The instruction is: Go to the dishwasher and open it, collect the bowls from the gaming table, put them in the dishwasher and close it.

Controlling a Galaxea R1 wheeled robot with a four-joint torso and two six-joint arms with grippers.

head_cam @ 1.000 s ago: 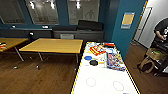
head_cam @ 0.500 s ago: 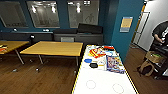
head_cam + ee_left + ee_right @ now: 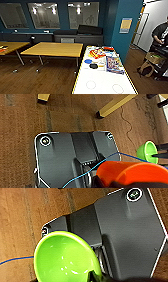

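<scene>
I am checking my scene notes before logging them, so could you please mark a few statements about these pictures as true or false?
1. A lime-green round plastic bowl shows large in the right wrist view. True.
2. The long white-topped table with a yellow edge is bare. False: colourful printed boxes and a small blue round item lie on its far half.
3. A person stands at the left of the head view. False: the person is at the right edge.
4. An orange round vessel is close to the left wrist camera. True.
5. A yellow-wood table stands left of the white-topped one. True.
</scene>
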